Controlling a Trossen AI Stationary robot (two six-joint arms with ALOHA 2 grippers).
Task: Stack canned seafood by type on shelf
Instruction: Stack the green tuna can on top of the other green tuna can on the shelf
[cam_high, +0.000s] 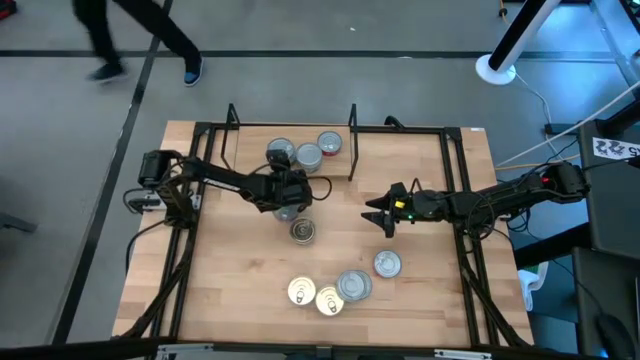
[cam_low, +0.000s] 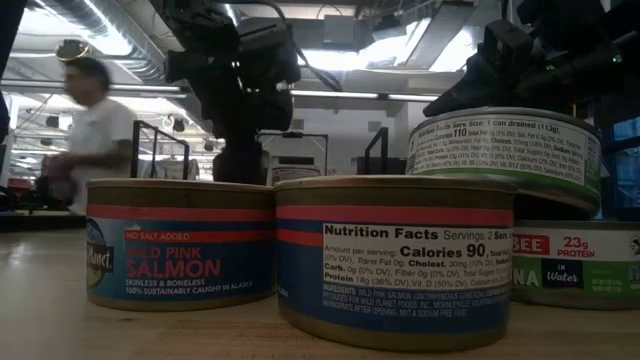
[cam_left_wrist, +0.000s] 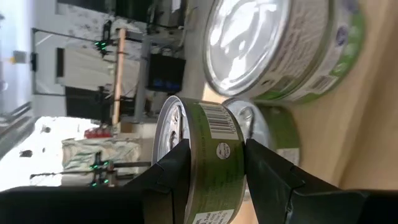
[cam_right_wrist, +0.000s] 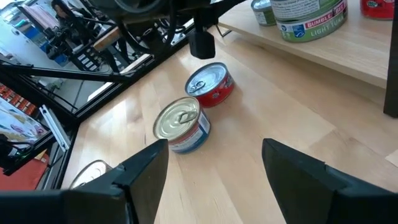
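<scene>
Left gripper (cam_left_wrist: 214, 171) is clamped on a green-label can (cam_left_wrist: 208, 162) near the shelf (cam_high: 290, 128) front edge (right gripper (cam_right_wrist: 214, 165) hangs partly open, empty). A thin rim grip like that could slip and knock the stacked cans (cam_left_wrist: 280, 50) over.

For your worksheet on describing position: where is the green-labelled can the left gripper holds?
In the high view, the green-labelled can is in the left gripper, left of centre, over the shelf.
</scene>
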